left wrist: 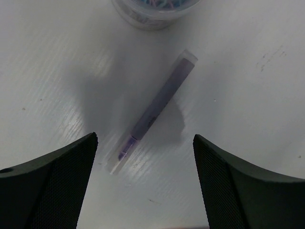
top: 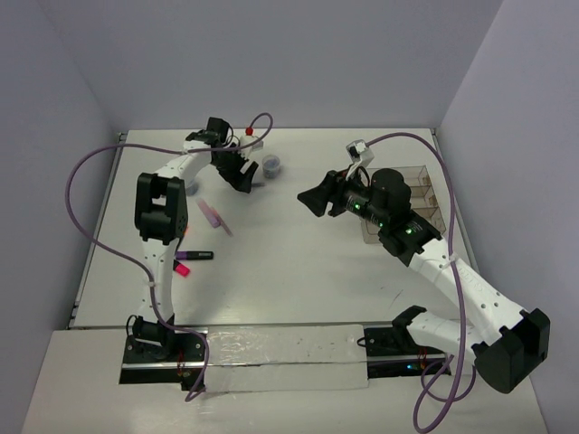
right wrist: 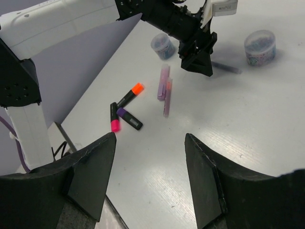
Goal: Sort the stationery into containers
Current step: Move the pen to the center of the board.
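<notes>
My left gripper [top: 244, 178] is open at the far middle of the table, low over a grey-purple pen [left wrist: 157, 107]; the pen's lower tip lies between its fingertips [left wrist: 88, 148]. A blue-grey jar [left wrist: 155, 9] stands just beyond the pen. My right gripper [top: 312, 201] is open and empty above the table's middle, apart from everything. The right wrist view shows two pale pink-purple pens [right wrist: 164, 86], an orange-ended black marker [right wrist: 129, 94], a magenta-ended one [right wrist: 114, 119] and a purple-capped one [right wrist: 129, 118]. The smoky tray [top: 425, 172] sits at the right, partly hidden by my right arm.
Two round jars [top: 271, 165] [top: 192, 187] stand on either side of the left gripper. The pale pens [top: 215, 219] and the markers [top: 192, 260] lie on the table's left half. Grey walls close in the table at the left, back and right.
</notes>
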`<state>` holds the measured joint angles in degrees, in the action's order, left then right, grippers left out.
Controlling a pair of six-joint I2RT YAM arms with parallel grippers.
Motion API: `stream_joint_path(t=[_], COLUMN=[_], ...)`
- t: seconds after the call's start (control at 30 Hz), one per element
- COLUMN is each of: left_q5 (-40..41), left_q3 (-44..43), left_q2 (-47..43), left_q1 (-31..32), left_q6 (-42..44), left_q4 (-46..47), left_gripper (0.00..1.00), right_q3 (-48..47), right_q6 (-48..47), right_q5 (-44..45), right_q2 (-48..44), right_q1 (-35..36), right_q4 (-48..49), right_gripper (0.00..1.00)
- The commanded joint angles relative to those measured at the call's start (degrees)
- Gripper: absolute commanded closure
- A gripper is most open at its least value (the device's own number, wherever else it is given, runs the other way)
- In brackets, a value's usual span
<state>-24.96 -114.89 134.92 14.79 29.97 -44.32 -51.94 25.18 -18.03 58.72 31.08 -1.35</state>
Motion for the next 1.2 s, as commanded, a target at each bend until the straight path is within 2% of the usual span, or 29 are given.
stream_joint_path(t=[0.0,0.07,0.13,0.2,0.23,0.3,0.33,0.5,0.57,0.63,0.73,1.03,1.1,1.17], left_q5=[-2.79,-2.16,-0.86,-0.70,-0.95,-1.91,-2.08,-0.80,0.69,1.69,0.31,-3.61,-3.69,-3.69], left_q3=[-0.79,-1.83,-1.99,-1.58,-1.56,0.34,0.46,4.13,5.59,7.33,9.37,25.10,29.38,32.09], left_q2=[1.51,3.46,4.78,5.34,5.27,4.76,4.52,3.50,3.38,3.12,1.61,-9.11,-11.13,-12.69], left_q1=[-0.18,-0.11,-0.11,-0.11,-0.11,-0.03,0.05,1.20,1.78,2.37,2.53,3.07,3.24,3.49], left_q6=[2.02,1.33,0.69,0.12,0.09,-0.16,-0.18,0.16,0.61,1.07,0.72,-1.19,-1.59,-1.92], left_q4=[3.39,2.09,1.58,1.43,1.43,1.75,1.78,3.01,3.01,2.68,2.85,5.92,6.86,8.48], left_gripper=[0.13,0.17,0.28,0.47,0.47,0.69,0.74,0.82,0.89,1.00,1.00,0.99,0.93,0.82], right_q3=[-1.12,-1.04,-0.88,-0.80,-0.79,-0.79,-0.79,-0.35,-0.31,0.02,0.35,5.01,7.46,9.59], right_q6=[-1.08,-0.92,-0.93,-1.01,-0.93,-0.83,-0.83,-1.02,-1.10,-1.16,-0.86,1.23,1.60,1.20], right_q5=[0.58,0.82,1.07,1.24,1.25,1.33,1.33,2.05,2.17,2.30,2.55,5.80,5.68,6.40], right_q2=[-0.55,-0.73,-0.89,-0.80,-0.72,-0.54,-0.61,-1.73,-2.20,-2.45,-1.81,0.92,1.30,1.23], right_q1=[-0.51,-0.58,-0.58,-0.58,-0.66,-0.67,-0.67,-1.04,-1.20,-1.31,-1.80,-7.67,-9.75,-10.83], right_q4=[-0.69,-0.67,-0.76,-0.93,-0.94,-1.28,-1.29,-1.84,-2.03,-2.27,-3.05,-5.43,-3.94,-2.15], right_gripper=[0.33,0.33,0.33,0.33,0.33,0.33,0.33,0.33,0.33,0.33,0.33,0.32,0.31,0.29])
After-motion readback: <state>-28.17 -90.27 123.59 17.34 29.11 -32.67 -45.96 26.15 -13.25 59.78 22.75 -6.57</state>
